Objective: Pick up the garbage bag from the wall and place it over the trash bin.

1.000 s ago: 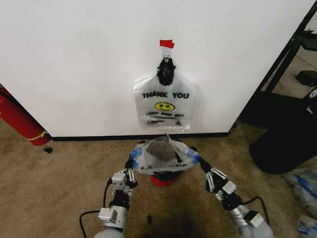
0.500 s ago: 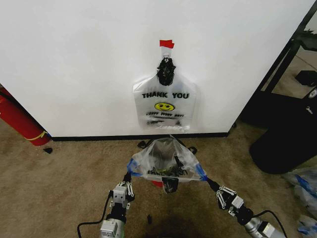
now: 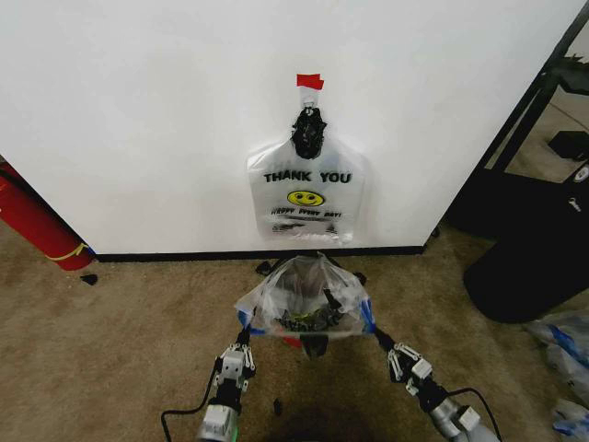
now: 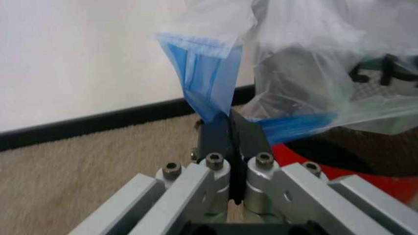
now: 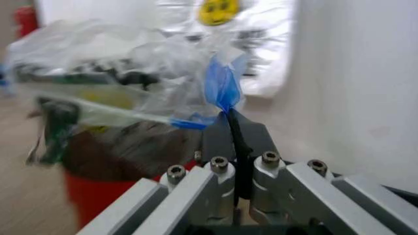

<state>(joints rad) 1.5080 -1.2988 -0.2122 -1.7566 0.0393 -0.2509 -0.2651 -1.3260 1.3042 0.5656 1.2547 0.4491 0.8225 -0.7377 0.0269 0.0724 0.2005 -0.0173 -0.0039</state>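
Observation:
The garbage bag point(image 3: 304, 296), see-through and wrinkly with blue patches at its corners, is stretched open between both grippers, just in front of the wall point(image 3: 138, 120). My left gripper point(image 3: 243, 333) is shut on the bag's left blue corner point(image 4: 205, 83). My right gripper point(image 3: 377, 335) is shut on the right blue corner point(image 5: 222, 83). The trash bin point(image 3: 311, 344) sits under the bag, mostly covered; its red side point(image 5: 124, 152) shows below the plastic. Both pairs of jaws stand pressed together on the blue plastic.
A smooth white THANK YOU bag point(image 3: 306, 193) hangs on the wall above, under a red tape mark point(image 3: 310, 81). A red fire extinguisher point(image 3: 37, 226) leans at the left. A black stand and a dark bin point(image 3: 529, 258) stand at the right. The floor is tan carpet.
The bag has dropped from a raised, peaked shape and now spreads wide and lower over the bin. Both arms have moved down.

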